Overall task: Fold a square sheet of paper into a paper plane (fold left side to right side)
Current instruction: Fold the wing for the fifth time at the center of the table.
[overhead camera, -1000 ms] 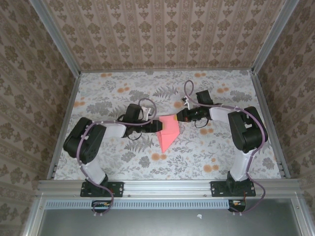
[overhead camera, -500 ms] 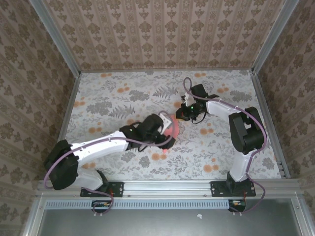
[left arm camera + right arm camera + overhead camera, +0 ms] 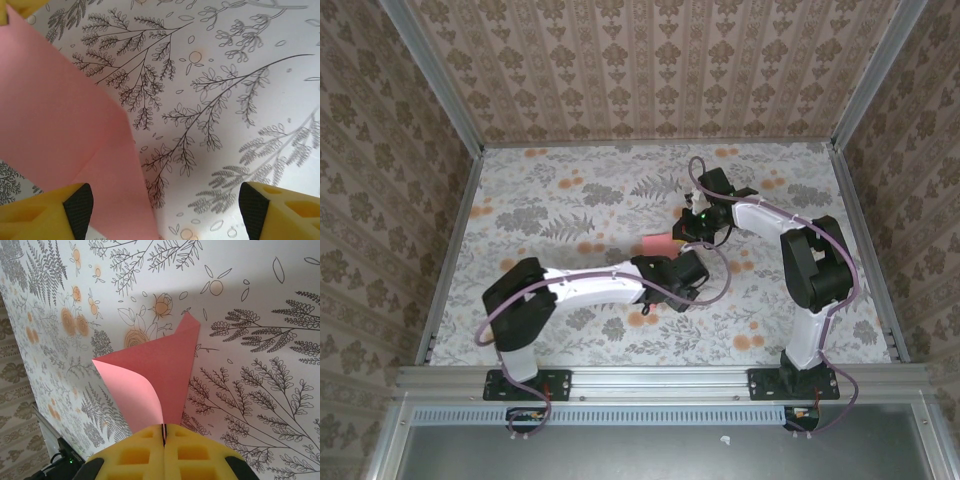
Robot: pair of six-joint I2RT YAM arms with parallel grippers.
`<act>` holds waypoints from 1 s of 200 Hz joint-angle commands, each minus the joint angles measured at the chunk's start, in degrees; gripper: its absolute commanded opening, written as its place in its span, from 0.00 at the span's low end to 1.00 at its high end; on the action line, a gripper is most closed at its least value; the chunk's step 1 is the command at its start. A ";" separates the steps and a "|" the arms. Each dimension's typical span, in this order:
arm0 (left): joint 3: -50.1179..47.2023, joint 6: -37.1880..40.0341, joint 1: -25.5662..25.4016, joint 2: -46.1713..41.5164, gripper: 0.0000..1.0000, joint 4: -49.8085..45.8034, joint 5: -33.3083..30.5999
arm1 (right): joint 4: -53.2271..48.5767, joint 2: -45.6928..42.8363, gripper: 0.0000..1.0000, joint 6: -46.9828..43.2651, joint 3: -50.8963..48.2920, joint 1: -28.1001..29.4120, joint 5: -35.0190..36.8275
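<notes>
Swung rightward since a second ago, my left gripper now stands wide over the square sheet of paper. My right gripper is clamped on its edge, mid-way across the table.

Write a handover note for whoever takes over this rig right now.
Left end effector: open, holding nothing, low over the table at the paper's edge.
Right end effector: shut on the sheet of paper, pinching one end.
Paper: mid-table, folded to a point, with one layer curling up loose.
Done: the pointed folds are in.
Left: probably flatten and crease the loose layer, then finish the plane.
</notes>
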 commanded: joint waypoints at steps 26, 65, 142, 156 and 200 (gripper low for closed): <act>2.83 -2.45 -0.79 3.27 0.70 -6.50 -6.46 | -2.29 1.62 0.00 0.71 1.05 0.30 1.04; 3.06 -2.80 -0.70 4.18 0.55 -7.25 -7.45 | -2.24 1.99 0.00 0.45 1.13 0.34 0.90; 2.45 -2.56 0.79 4.93 0.25 -7.05 -6.53 | -4.21 3.18 0.00 -1.88 2.53 0.63 0.77; 2.21 -2.51 1.13 4.63 0.19 -6.68 -5.90 | -4.13 2.99 0.00 -2.52 2.92 0.57 0.57; -1.12 -2.60 3.74 1.01 0.04 -2.11 0.31 | -1.82 -3.20 0.37 -5.38 3.15 -1.51 3.38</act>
